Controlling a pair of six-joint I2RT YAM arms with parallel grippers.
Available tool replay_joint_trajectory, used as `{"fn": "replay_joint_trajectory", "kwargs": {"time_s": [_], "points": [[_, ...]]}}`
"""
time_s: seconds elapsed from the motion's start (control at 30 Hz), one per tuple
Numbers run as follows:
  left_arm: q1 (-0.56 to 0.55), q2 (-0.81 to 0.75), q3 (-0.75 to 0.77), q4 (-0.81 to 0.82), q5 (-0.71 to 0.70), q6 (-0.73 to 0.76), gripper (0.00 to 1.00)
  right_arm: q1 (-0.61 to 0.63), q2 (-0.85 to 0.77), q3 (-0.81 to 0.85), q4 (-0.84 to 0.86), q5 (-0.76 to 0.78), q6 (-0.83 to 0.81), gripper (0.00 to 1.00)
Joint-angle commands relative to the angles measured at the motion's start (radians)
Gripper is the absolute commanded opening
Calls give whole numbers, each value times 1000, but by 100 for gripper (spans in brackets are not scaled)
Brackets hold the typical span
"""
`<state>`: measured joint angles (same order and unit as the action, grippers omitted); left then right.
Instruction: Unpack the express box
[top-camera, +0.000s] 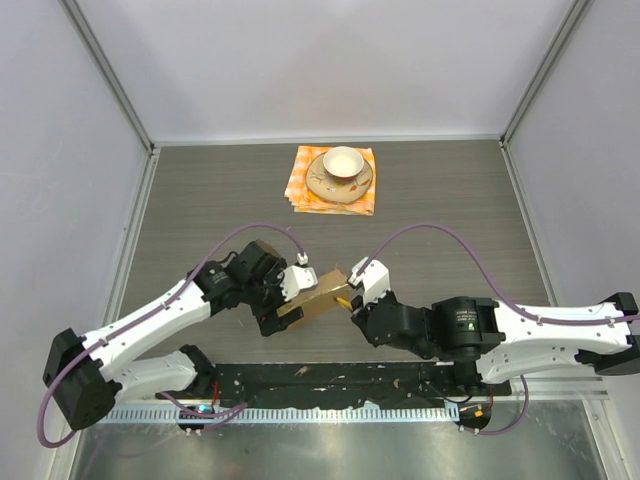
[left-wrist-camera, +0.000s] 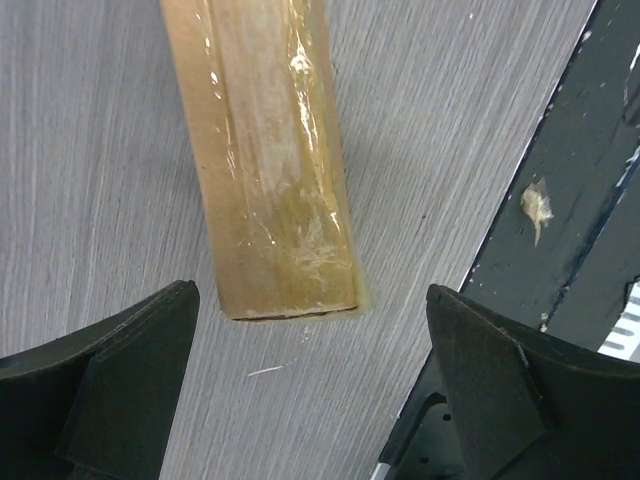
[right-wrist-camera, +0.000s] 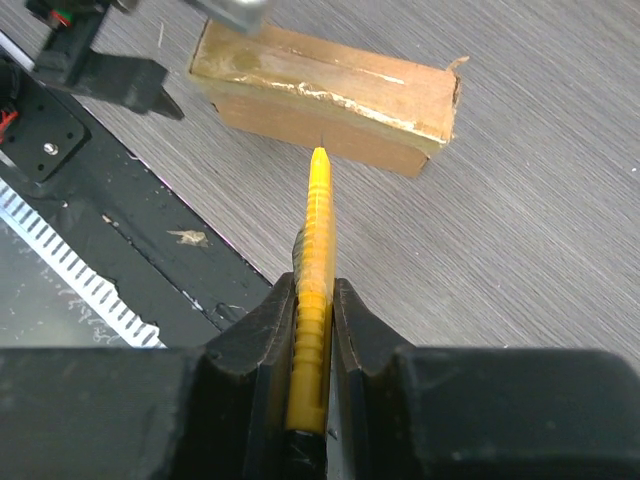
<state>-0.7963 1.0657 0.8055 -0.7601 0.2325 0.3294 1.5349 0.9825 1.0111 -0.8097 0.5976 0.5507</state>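
The express box, a small brown cardboard box sealed with clear tape, lies on the table between my two grippers. In the left wrist view the box lies just ahead of my left gripper, which is open and empty, its fingers apart on either side of the box's near end. My left gripper is at the box's left end. My right gripper is shut on a yellow utility knife. The knife's tip sits at the long side of the box. My right gripper is at the box's right end.
A bowl on a plate stands on an orange checkered cloth at the back middle. A black strip runs along the table's near edge, close to the box. Walls enclose the table on the left, right and back.
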Motion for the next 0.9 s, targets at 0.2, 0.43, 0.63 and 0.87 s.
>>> {"fn": "replay_joint_trajectory", "kwargs": {"time_s": [0.2,0.43,0.63,0.87], "points": [[20,3,-87,96,47,51,100,-12,22,96,9,16,-31,1],[20,66,-115,197,41,51,100,-22,30,100,7,8,-40,1],[29,131,-106,217,34,57,93,-48,19,95,10,2,-61,1],[97,221,9,110,60,85,73,-200,27,51,58,-59,-144,1]]}}
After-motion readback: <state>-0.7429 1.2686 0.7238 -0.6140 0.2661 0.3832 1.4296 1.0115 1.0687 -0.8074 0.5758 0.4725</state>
